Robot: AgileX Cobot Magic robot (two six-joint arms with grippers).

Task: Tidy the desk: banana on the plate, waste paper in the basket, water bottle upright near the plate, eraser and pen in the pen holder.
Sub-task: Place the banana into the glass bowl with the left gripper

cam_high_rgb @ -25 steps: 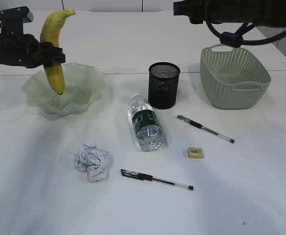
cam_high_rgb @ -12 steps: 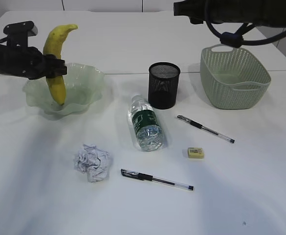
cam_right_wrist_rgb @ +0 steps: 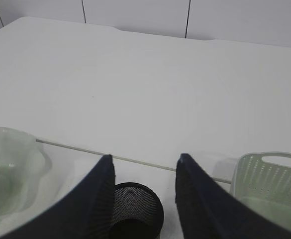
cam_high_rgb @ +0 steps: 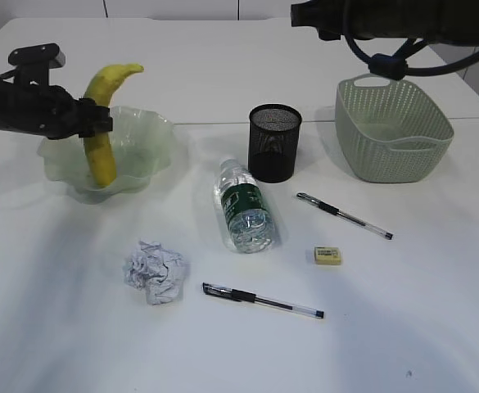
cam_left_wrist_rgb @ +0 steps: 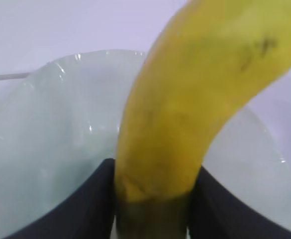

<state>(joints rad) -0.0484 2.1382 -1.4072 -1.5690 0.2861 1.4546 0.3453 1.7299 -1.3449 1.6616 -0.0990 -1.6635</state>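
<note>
Left pincer (cam_high_rgb: 92, 117) clamped on the banana (cam_high_rgb: 104, 123), upper left of the frame. Dropped lower than a second before, with the fruit's bottom tip now down inside the plate (cam_high_rgb: 153, 131) and its stem tipped further right. Smooth yellow skin, faintly speckled, pressed between dark fingers (cam_left_wrist_rgb: 93, 199) in the left wrist view. Plate of pale green translucent glass with a wavy rim. Right pincer (cam_right_wrist_rgb: 143, 186) stood parted and empty at upper right, unmoved. Elsewhere unchanged: clear plastic bottle (cam_high_rgb: 243, 205) on its side at centre, black mesh holder (cam_high_rgb: 274, 142), perforated green basket (cam_high_rgb: 393, 127), crumpled paper (cam_high_rgb: 154, 271), two pens (cam_high_rgb: 344, 215) (cam_high_rgb: 262, 300), small eraser (cam_high_rgb: 327, 255).
</note>
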